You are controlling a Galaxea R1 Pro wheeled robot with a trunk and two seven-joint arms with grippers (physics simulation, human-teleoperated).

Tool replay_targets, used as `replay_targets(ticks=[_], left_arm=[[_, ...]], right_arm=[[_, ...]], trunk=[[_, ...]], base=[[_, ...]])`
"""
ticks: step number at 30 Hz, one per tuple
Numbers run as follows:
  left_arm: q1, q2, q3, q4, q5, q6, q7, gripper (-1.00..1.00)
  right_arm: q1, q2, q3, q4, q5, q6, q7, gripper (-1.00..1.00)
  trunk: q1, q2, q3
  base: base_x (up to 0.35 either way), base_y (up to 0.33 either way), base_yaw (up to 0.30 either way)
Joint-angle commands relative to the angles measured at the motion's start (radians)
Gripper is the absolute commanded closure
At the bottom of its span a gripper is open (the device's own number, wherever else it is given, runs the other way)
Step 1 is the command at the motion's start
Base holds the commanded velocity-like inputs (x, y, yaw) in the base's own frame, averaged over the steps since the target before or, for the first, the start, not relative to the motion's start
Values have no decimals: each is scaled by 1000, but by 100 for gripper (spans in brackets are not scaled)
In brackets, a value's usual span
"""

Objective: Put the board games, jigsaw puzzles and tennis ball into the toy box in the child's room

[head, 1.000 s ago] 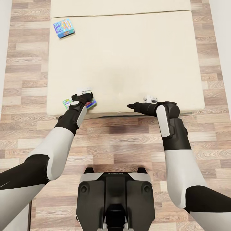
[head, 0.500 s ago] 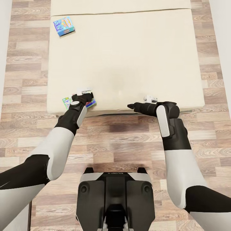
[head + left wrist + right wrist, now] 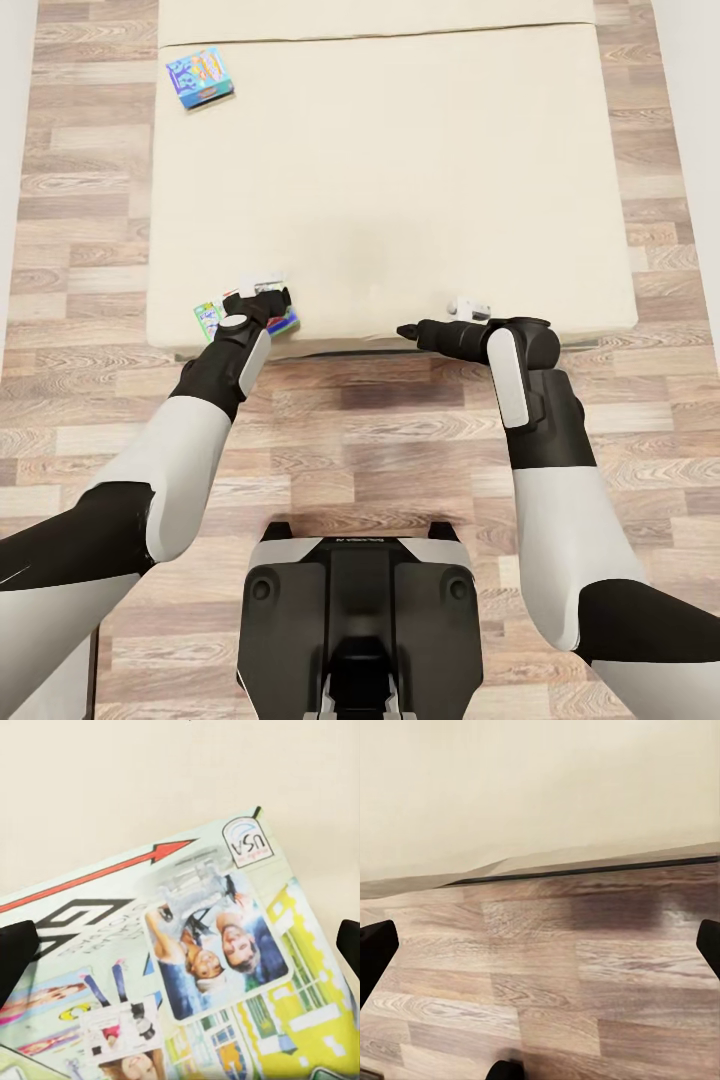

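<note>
Board game point(image 3: 195, 975) sits flat on the bed, right under the left gripper point(image 3: 258, 300); in the left wrist view the dark fingertips point(image 3: 15, 952) stand at either edge of the frame, spread wide, with the printed lid between them and nothing clamped. Looks like a top-down pre-grasp: jaws straddle the box near the bed's near-left corner, so the next move is probably down and close. Can't tell whether the tips touch the lid yet. Right gripper point(image 3: 408, 330) hangs off the bed's front edge, pointing sideways toward the left arm; its wrist view shows the fingertips point(image 3: 376, 949) far apart too, empty, with wood floor point(image 3: 585, 975) and the mattress edge below. Likely parked clear so it doesn't crowd the left-hand pick. Count visible: two board games on the bed point(image 3: 400, 180), this one at the near-left corner and a second board game point(image 3: 200, 80), blue box, well apart at the far-left corner, untouched. Two grippers, both spread, both empty. Judgement: early in the task, first bed pickup in hand, box is thin and flat so a slip off the edge is the risk.
</note>
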Motion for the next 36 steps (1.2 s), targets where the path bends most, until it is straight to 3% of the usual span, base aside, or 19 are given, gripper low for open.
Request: replay_targets(ticks=[1, 36], left_arm=[[0, -1, 4, -2, -4, 6, 0, -100], [0, -1, 4, -6, -4, 6, 2, -100]], right_arm=[[0, 1, -2, -1, 3, 5, 4, -100], [0, 1, -1, -1, 3, 5, 4, -100]], trunk=[[0, -1, -1], [0, -1, -1]], base=[[-1, 0, 0], [-23, 0, 0]])
